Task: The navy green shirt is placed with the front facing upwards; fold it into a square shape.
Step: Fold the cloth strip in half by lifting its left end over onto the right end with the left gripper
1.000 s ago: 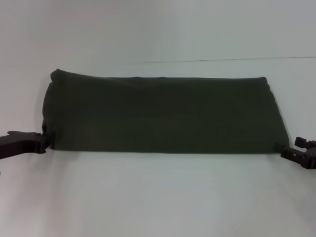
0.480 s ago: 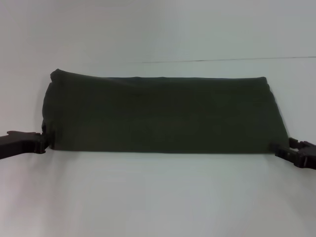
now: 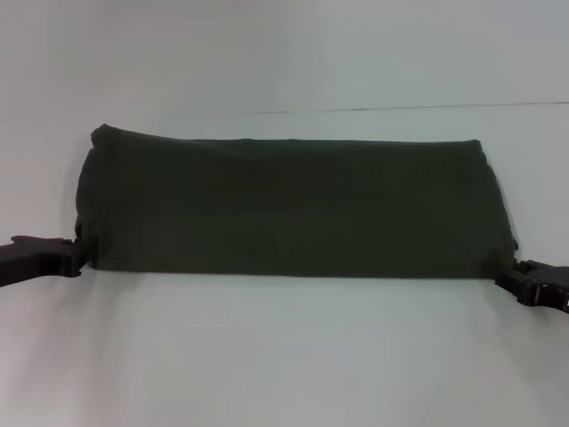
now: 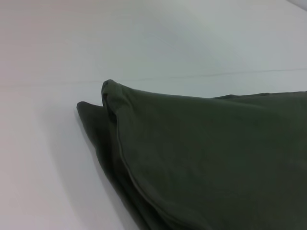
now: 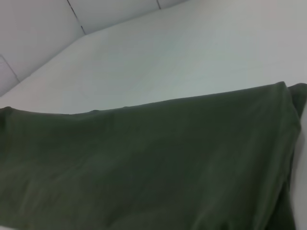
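Right end effector lower, beside shirt

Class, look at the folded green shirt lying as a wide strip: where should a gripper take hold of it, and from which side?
Probably at a short end of the navy green shirt, near its front corner, coming in low from the side. The layered edges lie exposed there.

Folded navy green shirt lying as a wide band across the white table. Open tabletop in front of the shirt and beyond its far edge. Left gripper right at the shirt's near-left corner, right gripper at the near-right corner, crowding both ends.
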`<action>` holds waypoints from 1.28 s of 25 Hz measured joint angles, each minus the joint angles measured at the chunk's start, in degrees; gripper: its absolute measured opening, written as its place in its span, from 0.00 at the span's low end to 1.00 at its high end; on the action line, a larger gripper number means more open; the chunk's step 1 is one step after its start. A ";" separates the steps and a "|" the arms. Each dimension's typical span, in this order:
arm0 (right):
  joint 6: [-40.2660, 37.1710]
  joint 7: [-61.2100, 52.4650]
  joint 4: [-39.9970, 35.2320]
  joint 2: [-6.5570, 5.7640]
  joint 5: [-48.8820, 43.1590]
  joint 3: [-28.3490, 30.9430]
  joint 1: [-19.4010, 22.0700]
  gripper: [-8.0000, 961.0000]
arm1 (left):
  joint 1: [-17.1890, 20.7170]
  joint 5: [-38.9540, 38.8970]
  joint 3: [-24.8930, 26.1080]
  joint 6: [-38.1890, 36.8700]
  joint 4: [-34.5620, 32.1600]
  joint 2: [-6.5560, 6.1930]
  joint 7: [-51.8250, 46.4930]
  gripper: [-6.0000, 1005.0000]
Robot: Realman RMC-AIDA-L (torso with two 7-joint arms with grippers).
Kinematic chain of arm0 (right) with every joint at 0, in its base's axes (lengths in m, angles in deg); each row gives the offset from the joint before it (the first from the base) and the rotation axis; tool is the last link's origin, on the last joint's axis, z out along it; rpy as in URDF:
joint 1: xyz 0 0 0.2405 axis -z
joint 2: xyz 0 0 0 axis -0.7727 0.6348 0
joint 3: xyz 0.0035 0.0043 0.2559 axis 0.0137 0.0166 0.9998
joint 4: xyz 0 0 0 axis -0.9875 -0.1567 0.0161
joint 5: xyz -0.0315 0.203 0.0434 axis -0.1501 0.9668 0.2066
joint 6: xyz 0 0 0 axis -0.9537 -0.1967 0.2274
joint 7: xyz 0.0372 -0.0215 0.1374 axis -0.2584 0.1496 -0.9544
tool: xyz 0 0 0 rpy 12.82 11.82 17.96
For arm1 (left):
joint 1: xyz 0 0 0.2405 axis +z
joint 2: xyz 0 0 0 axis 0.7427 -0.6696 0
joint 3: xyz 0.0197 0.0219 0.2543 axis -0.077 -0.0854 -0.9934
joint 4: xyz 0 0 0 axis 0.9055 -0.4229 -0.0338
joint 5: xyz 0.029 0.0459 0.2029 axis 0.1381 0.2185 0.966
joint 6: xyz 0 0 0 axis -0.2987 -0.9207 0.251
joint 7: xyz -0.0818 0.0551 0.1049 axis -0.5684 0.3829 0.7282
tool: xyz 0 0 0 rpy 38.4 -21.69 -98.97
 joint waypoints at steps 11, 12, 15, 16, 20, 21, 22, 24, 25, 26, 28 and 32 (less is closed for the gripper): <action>-0.02 0.25 -0.36 -0.04 0.01 -0.02 0.18 0.06 | 1.04 -0.09 0.04 -3.96 -1.00 0.12 1.81 0.03; -0.26 0.43 -0.38 -0.04 0.01 -0.01 0.33 0.05 | 1.42 -0.09 0.07 -4.52 -1.30 0.16 2.08 0.03; -2.06 1.56 -0.51 -0.10 0.01 -0.01 1.30 0.03 | 2.61 -0.09 0.28 -5.87 -2.05 0.23 2.26 0.03; -2.95 2.01 -0.53 -0.12 0.01 -0.01 1.70 0.03 | 3.13 -0.09 0.46 -6.47 -2.42 0.25 2.28 0.03; -6.04 3.12 -0.63 -0.15 -0.05 0.00 3.57 0.03 | 5.50 -0.16 0.81 -9.56 -4.56 0.45 2.31 0.03; -6.47 3.29 -0.64 -0.15 -0.06 0.01 3.93 0.03 | 6.83 -0.67 0.81 -10.39 -5.67 0.64 2.35 0.03; -6.76 3.50 -0.65 -0.14 -0.07 0.03 4.28 0.03 | 7.69 -1.21 0.89 -10.60 -6.23 0.74 2.43 0.03; -7.05 3.74 -0.55 -0.09 -0.46 0.03 4.51 0.03 | 9.40 -3.08 1.85 -11.01 -6.96 0.80 3.24 0.03; -7.12 3.81 -0.40 -0.06 -0.94 0.03 4.42 0.04 | 9.92 -3.80 2.72 -11.35 -7.11 0.80 3.89 0.03; -7.15 3.91 -0.28 -0.04 -1.42 0.01 4.22 0.04 | 10.35 -4.16 4.47 -12.09 -7.12 0.77 5.04 0.03; -7.21 4.26 0.09 0.11 -2.14 -0.15 3.65 0.04 | 10.77 -4.25 6.95 -13.27 -7.17 0.64 6.48 0.03; -7.37 4.83 1.45 0.39 -2.26 -0.72 2.40 0.04 | 11.85 -4.07 9.52 -14.13 -7.30 0.45 8.60 0.03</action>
